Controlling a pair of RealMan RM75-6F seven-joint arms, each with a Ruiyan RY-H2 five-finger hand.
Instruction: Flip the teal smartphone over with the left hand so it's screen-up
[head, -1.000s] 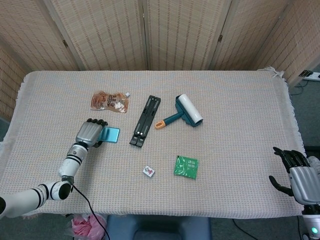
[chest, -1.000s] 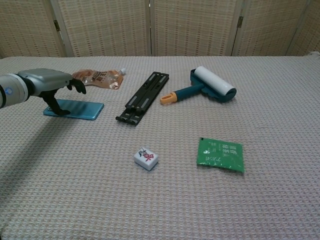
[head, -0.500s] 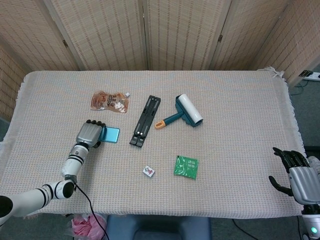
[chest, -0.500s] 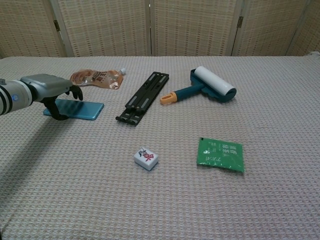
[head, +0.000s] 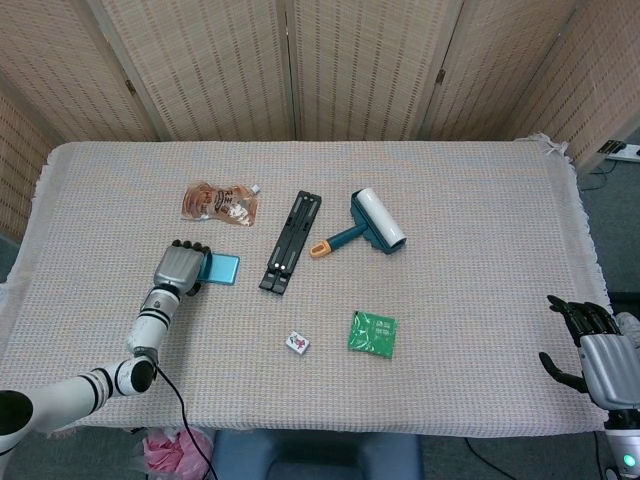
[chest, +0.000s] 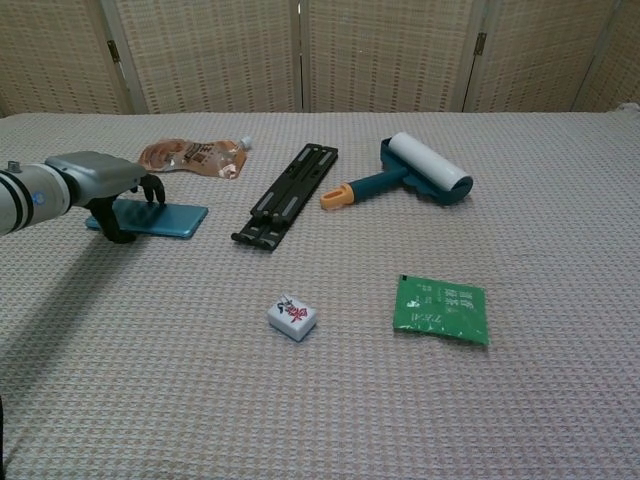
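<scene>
Table (head: 470, 200), covered by a beige woven cloth with a fringed edge, fills both views; folding wicker screens (head: 300, 60) stand behind it.

Black folding stand (head: 291, 242), lying flat and closed, runs diagonally near table centre. Just right of it, apart from it, a lint roller (head: 370, 226): teal frame, white roll, orange handle tip pointing toward the stand.

Brown spouted pouch (head: 220, 203) lies flat at the far left, sealed, contents not visible. Green sachet (head: 372, 334) lies flat nearer the front edge, also closed. A small white tile (head: 297, 343) with a red mark sits left of the sachet, well apart.

Teal smartphone (head: 223, 268) lies flat on the cloth, plain teal side up, front of the pouch and left of the stand's near end.

Left hand (head: 178, 268) sits over the phone's left end, back of the hand upward, forearm stretching back toward the near-left table corner. In the chest view its dark fingers (chest: 152, 187) curl down onto the phone's far edge and the thumb comes down at the near edge; the phone is not lifted. Whether it is truly grasped, cannot tell.

Right hand (head: 598, 348) hangs off the table's near-right corner, fingers spread apart, holding nothing.
</scene>
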